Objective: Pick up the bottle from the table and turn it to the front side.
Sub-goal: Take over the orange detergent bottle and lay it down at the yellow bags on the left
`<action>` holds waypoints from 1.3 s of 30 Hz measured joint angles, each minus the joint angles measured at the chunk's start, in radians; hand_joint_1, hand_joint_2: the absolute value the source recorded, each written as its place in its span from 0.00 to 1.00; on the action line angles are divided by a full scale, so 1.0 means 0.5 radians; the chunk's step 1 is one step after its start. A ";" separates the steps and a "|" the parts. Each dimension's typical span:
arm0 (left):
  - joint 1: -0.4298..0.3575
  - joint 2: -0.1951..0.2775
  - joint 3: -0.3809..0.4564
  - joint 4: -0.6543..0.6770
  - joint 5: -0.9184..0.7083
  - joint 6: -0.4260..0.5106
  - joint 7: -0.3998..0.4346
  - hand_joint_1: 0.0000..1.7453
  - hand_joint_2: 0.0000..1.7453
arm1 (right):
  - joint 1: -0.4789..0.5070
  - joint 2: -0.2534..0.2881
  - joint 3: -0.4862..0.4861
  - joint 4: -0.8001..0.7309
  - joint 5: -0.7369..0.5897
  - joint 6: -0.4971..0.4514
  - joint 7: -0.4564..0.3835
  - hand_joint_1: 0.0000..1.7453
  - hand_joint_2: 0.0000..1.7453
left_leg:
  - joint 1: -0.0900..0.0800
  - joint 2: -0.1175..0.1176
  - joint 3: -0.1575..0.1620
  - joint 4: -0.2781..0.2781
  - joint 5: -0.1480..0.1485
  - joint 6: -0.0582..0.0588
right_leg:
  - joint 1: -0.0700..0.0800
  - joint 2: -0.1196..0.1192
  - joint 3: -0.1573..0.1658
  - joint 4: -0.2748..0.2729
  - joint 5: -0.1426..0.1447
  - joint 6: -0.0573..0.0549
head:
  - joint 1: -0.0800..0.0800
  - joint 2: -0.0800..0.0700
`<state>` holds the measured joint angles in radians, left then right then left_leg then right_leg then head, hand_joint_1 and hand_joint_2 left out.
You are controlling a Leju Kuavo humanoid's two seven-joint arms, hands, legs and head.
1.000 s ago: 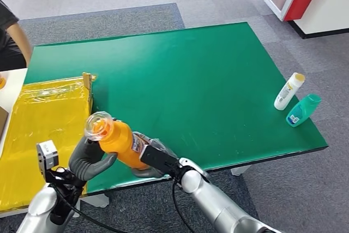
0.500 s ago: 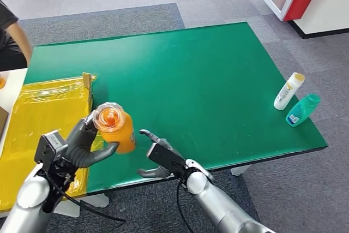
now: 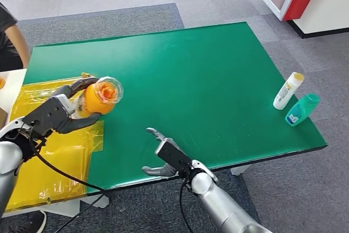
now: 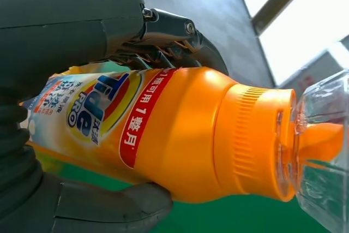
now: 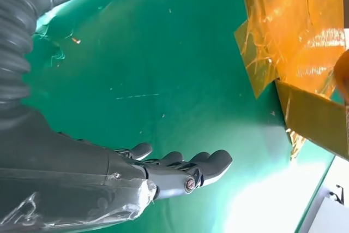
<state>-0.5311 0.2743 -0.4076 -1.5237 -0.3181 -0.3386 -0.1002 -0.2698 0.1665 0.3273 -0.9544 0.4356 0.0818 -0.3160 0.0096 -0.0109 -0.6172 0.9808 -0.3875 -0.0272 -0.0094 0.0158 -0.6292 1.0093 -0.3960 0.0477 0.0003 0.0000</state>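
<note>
Lifted higher and swung out to the robot's left since a moment ago, the orange bottle [image 3: 101, 95] now lies sideways in the left hand [image 3: 61, 112], gripped above the yellow plastic sheet [image 3: 49, 151], while the right hand [image 3: 164, 154] hovers empty, fingers spread, over the green table [image 3: 197, 80]

Even, bright daylight fills the head view with soft shadows on the table [image 3: 197, 80], while the left wrist view blows out white at its windows and the right wrist view perhaps shows glare near the table's edge.
</note>
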 joint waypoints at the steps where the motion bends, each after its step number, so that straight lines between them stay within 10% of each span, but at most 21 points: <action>1: -0.028 0.031 -0.014 0.023 -0.017 -0.007 0.018 1.00 1.00 | 0.004 -0.002 -0.007 0.000 -0.003 0.001 -0.003 0.00 1.00 | 0.000 0.000 0.000 0.000 0.000 0.000 | 0.000 0.000 0.000 0.000 0.000 0.000 | -0.001 0.000; 14: -0.121 0.121 -0.325 0.480 -0.931 0.135 0.219 1.00 1.00 | 0.034 -0.007 -0.054 -0.004 -0.019 0.019 -0.016 0.00 1.00 | 0.000 0.000 0.000 0.000 0.000 0.000 | 0.000 0.000 0.000 -0.001 0.000 0.000 | 0.000 0.000; 32: -0.074 -0.359 -0.212 1.092 -1.808 0.406 0.286 1.00 1.00 | 0.055 0.032 -0.063 -0.015 0.029 0.077 0.019 0.00 1.00 | 0.000 0.000 -0.001 0.000 0.000 0.000 | -0.001 0.000 0.001 -0.001 0.001 0.000 | 0.000 0.000; 35: -0.053 -0.431 -0.155 1.160 -1.849 0.415 0.293 0.79 1.00 | 0.061 0.039 -0.063 -0.015 0.039 0.083 0.029 0.00 1.00 | 0.000 0.000 -0.001 0.000 0.000 0.000 | -0.001 0.000 0.001 -0.001 0.001 0.000 | 0.000 0.000; 39: -0.020 -0.508 -0.051 1.219 -1.921 0.401 0.321 0.06 1.00 | 0.068 0.044 -0.064 -0.015 0.062 0.097 0.045 0.00 1.00 | 0.000 0.000 -0.001 0.000 0.000 0.000 | -0.001 0.000 0.001 -0.001 0.001 0.000 | 0.000 0.000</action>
<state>-0.5413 0.0203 -0.4332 -0.9141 -1.2785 -0.1384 0.0602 -0.2357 0.1887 0.2954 -0.9621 0.4665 0.1306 -0.2936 0.0095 -0.0112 -0.6177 0.9808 -0.3877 -0.0271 -0.0097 0.0157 -0.6287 1.0090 -0.3957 0.0477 0.0003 0.0000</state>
